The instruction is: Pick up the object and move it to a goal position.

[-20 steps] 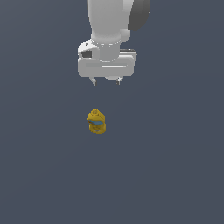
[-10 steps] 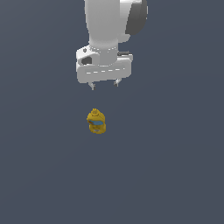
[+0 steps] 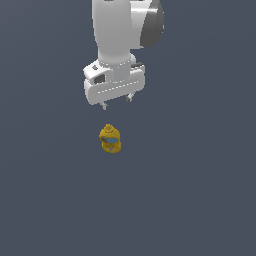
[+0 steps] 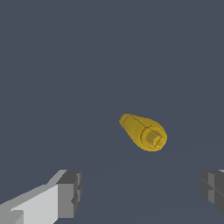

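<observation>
Basically nothing is done yet: the yellow bottle [image 3: 110, 139] stands on the dark floor [image 3: 200, 190], ungrasped, and the gripper [image 3: 116, 102] hangs apart from it with jaws spread wide and empty. Left, I'd judge: descend, grasp, lift, carry to goal. No goal marker shows anywhere, the fingers [image 4: 70, 192] are cropped in the wrist view, and the bottle's label is too small to read.
</observation>
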You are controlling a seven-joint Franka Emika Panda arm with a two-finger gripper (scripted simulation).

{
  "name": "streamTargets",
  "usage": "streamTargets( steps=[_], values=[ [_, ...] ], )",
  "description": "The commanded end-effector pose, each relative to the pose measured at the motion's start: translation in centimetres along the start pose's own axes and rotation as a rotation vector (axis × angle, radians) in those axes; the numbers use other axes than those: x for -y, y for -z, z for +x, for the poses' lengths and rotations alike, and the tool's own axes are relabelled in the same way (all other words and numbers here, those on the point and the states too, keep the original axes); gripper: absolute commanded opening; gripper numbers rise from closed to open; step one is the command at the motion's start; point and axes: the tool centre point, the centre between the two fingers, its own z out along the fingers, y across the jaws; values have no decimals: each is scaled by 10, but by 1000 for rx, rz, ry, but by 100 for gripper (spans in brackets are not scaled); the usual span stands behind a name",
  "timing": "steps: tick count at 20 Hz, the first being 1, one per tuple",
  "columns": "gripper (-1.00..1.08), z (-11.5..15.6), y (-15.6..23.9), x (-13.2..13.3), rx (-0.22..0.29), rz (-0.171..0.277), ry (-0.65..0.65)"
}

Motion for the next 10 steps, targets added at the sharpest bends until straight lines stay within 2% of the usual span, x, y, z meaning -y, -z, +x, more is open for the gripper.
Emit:
streamTargets(
  steps=[1,10],
  values=[
    [100,1,-4,-3,-1,1,60],
    [100,2,-19,-14,-4,4,269]
  ],
)
